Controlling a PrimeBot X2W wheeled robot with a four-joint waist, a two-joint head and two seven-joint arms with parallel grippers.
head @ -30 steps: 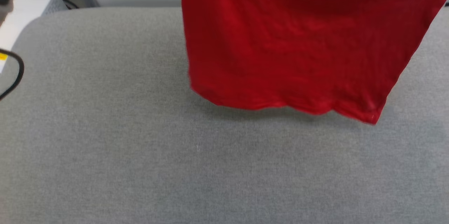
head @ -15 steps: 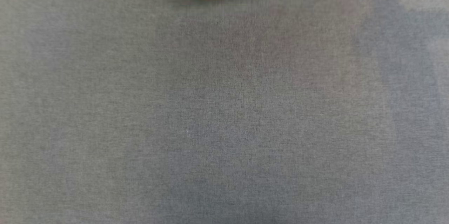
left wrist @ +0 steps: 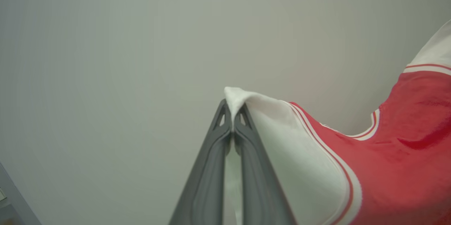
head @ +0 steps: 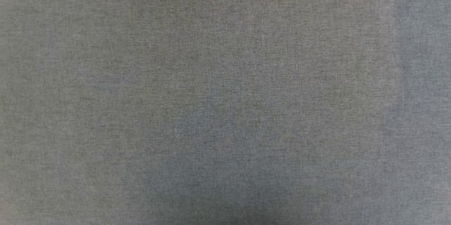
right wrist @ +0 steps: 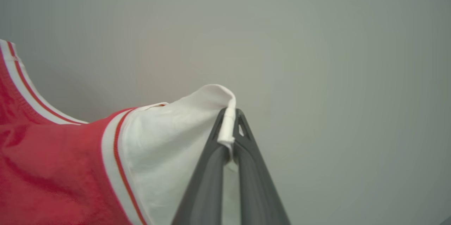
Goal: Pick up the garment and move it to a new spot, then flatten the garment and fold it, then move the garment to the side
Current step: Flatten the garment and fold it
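Observation:
The garment (left wrist: 405,154) is red with white sleeves and striped trim. In the left wrist view my left gripper (left wrist: 232,112) is shut on the white sleeve edge, and the cloth hangs away to the right. In the right wrist view my right gripper (right wrist: 230,119) is shut on the other white sleeve, with the garment (right wrist: 53,168) stretching off to the left. Both grippers hold it up in front of a plain pale wall.
The head view looks down on a flat grey fabric surface (head: 225,98). A plain pale wall (left wrist: 123,59) stands behind the left gripper, and the same wall (right wrist: 334,59) behind the right one.
The head camera has tilted down, so the red garment has slid up and out of its picture, leaving the grey surface. The far edge and the things beyond it have left the picture too.

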